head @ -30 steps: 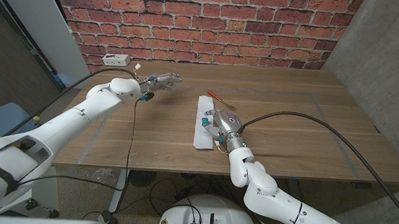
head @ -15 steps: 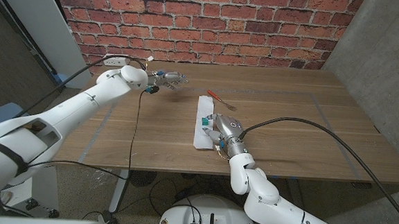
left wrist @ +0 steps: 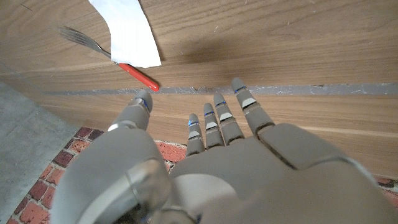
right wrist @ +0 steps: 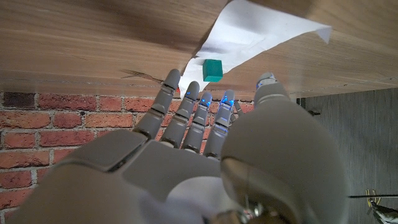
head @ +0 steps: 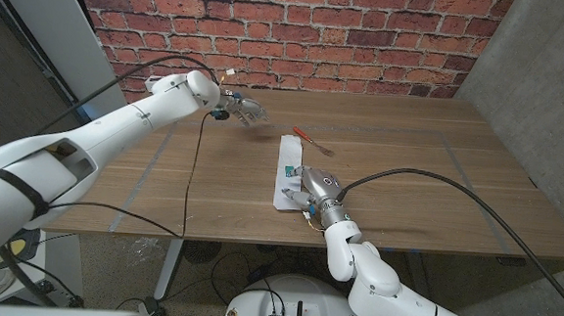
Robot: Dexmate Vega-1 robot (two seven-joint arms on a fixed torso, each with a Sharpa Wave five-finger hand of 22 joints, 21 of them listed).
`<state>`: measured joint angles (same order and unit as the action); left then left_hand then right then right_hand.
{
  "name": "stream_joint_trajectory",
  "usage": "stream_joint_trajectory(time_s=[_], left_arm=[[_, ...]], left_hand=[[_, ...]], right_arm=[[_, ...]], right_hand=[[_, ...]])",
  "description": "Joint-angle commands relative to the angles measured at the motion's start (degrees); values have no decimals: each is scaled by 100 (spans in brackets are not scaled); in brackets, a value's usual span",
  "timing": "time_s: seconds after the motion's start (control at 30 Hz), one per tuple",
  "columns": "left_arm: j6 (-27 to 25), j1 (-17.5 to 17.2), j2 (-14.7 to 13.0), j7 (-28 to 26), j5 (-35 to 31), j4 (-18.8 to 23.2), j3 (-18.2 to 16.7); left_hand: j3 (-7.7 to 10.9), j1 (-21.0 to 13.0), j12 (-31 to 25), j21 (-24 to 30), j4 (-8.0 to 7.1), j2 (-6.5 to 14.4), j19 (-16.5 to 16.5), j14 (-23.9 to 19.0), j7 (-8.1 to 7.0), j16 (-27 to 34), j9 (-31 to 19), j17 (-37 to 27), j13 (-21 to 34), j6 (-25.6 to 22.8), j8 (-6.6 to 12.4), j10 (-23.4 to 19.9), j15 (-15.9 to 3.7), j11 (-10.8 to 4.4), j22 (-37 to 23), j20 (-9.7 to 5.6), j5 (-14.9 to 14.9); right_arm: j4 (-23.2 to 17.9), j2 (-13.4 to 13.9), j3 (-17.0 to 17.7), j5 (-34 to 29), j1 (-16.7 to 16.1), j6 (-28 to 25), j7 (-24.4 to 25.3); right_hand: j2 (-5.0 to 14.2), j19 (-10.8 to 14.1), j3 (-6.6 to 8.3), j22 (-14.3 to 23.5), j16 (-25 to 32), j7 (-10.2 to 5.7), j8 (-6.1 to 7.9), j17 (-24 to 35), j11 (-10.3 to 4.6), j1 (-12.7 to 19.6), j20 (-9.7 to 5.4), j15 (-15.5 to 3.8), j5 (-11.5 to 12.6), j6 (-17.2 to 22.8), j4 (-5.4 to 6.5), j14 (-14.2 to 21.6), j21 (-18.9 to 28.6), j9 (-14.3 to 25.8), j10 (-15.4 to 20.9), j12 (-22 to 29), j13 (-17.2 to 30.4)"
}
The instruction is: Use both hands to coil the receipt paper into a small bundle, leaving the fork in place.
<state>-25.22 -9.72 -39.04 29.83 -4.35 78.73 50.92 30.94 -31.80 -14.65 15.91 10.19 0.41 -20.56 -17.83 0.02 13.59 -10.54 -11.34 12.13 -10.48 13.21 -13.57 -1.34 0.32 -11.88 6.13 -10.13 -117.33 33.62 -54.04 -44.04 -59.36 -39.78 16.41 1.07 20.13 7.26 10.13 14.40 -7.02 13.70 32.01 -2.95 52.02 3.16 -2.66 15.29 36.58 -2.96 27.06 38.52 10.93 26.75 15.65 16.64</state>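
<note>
**Two hands closing on the paper strip**

The receipt paper (head: 287,171) lies flat on the desk (head: 419,166), its far end just beside the red-handled fork (head: 312,140). The right hand (head: 312,186) hovers over the near end, fingers spread, holding nothing; a small green block (right wrist: 212,69) sits on the strip ahead of its fingertips. The left hand (head: 247,110), also spread and empty, hangs beyond the fork (still apart from the paper). I'd start the coil from the near end, rolling gently, and bring the left down wide of the fork.
</note>
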Motion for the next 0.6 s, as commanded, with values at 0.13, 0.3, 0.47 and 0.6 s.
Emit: stream_joint_trajectory(time_s=[0.13, 0.3, 0.47, 0.6], left_arm=[[-256, 1067, 499, 1125, -1035, -533, 968], [-263, 1272, 700, 1308, -1297, -752, 1161], [-356, 1410, 839, 1453, -1572, -826, 1352], [-444, 1488, 944, 1526, -1779, -869, 1486]], left_hand=[[10, -288, -60, 3, 22, 27, 49, 34, -22, -8, -29, -34, 38, -174, 70, -90, 31, -101, -20, 30, -17], [25, -423, -51, -6, 35, 45, 84, 55, -40, -17, -31, -40, 44, -180, 59, -81, 41, -57, -25, 35, -23], [25, -496, -40, -12, 37, 47, 108, 93, -48, -32, -32, -43, 48, -181, 51, -61, 52, -101, -28, 37, -24], [18, -539, -33, -11, 34, 40, 110, 97, -66, -34, -33, -46, 50, -183, 45, -49, 37, -120, -30, 28, -23]], right_arm=[[-269, 126, -79, -397, -159, -107, -289], [-262, 109, -96, -476, -183, -139, -429], [-229, 80, -94, -551, -226, -197, -479], [-164, 35, -142, -660, -224, -296, -569]], right_hand=[[22, -63, 85, 13, -20, -101, -64, 12, -225, 162, -8, -602, 111, 88, -140, -55, -92, -3, 51, 10, 42], [80, -18, 190, 13, 46, -132, -74, 22, -410, 292, -29, -676, 152, 228, -241, 92, -118, -5, 271, 82, 39], [129, 9, 236, 14, 57, -145, 13, 39, -433, 259, -34, -676, 156, 616, -247, 95, -143, -12, 440, 113, 9], [120, 36, 277, 14, 56, -109, -23, 35, -228, 318, -48, -687, 160, 634, -309, 105, -155, -17, 443, 90, -11]])
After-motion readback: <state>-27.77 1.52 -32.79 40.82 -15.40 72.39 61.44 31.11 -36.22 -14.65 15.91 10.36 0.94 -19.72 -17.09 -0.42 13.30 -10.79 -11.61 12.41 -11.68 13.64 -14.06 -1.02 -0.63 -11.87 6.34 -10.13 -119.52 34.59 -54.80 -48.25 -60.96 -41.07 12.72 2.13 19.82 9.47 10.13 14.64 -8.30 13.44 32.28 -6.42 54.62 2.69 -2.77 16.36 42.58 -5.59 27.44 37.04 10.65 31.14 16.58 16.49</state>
